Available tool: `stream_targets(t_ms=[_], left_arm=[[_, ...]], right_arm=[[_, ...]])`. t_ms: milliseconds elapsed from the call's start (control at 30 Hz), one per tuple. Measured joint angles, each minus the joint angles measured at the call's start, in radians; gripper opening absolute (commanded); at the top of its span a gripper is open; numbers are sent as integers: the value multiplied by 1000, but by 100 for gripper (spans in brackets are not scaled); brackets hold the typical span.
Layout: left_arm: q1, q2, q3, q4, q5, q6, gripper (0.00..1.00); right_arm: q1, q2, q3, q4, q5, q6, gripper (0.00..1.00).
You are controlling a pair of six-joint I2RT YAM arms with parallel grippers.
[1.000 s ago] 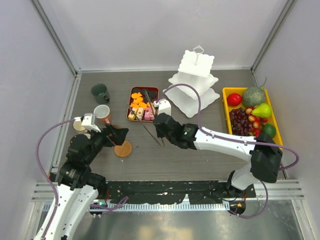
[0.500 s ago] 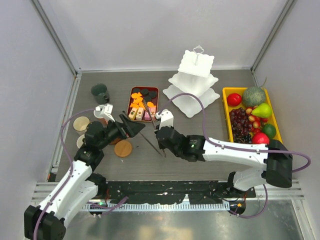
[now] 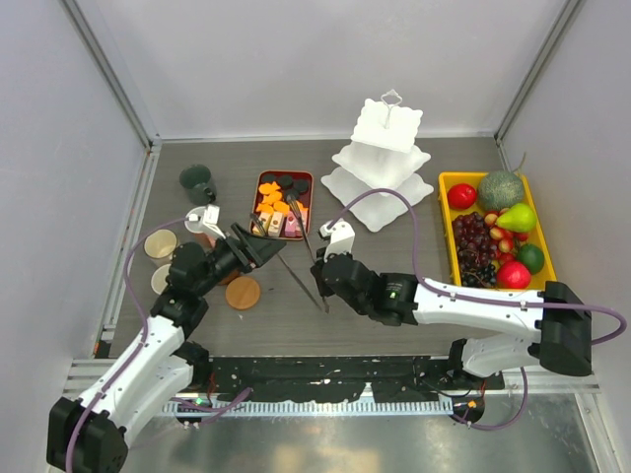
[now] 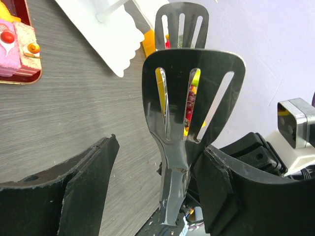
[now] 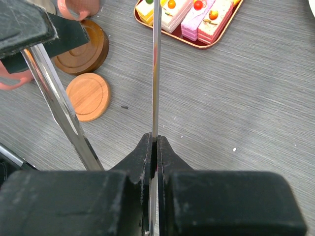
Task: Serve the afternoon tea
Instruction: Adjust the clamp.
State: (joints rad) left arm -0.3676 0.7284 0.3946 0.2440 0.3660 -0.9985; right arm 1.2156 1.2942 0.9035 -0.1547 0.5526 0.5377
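The white three-tier stand (image 3: 385, 158) stands at the back, right of the dark red tray (image 3: 281, 204) of orange, black and pink-yellow sweets (image 5: 192, 14). My right gripper (image 3: 317, 281) is shut on one arm of the metal tongs (image 5: 156, 69) near their hinge, above the table. Their slotted blades (image 4: 189, 98) reach toward the tray. My left gripper (image 3: 274, 246) is open, with the tongs' other arm (image 5: 59, 103) passing between its jaws, close to one finger (image 4: 221, 191). The dark green mug (image 3: 197, 182) stands at the back left. A pink mug (image 5: 78, 6) is partly hidden behind my left arm.
Round brown coasters lie left of centre: an orange-brown one (image 3: 243, 292), a dark one (image 5: 81, 46) and two pale ones (image 3: 160, 243) near the left edge. The yellow tray of fruit (image 3: 498, 232) fills the right side. Frame walls close in on both sides.
My left gripper swung right from above the coaster to the tongs and its jaws narrowed a little. My right gripper drew the tongs slightly nearer.
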Motion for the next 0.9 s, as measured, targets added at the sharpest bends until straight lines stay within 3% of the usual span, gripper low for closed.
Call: stream_targets(t_ms=[200, 400, 467, 533, 600, 733, 800, 900], left_arm=[[-29, 9, -1, 48, 1, -32, 50], [-58, 14, -1, 69, 0, -63, 15], [-60, 13, -1, 72, -4, -63, 6], [-60, 8, -6, 73, -8, -69, 0], [-62, -3, -13, 71, -16, -76, 0], [-62, -23, -21, 66, -42, -78, 0], [-62, -31, -25, 64, -53, -80, 0], [-63, -34, -26, 58, -65, -87, 0]], right_arm=[[0, -5, -8, 23, -5, 11, 5], [0, -5, -18, 39, -15, 19, 5], [0, -8, -26, 55, -21, 19, 12], [0, -18, -40, 71, -23, 21, 21], [0, -38, -63, 91, -29, 21, 35], [0, -103, -94, 117, -39, 13, 76], [1, -145, -109, 140, -43, -2, 92], [5, -206, -130, 171, -56, -36, 96]])
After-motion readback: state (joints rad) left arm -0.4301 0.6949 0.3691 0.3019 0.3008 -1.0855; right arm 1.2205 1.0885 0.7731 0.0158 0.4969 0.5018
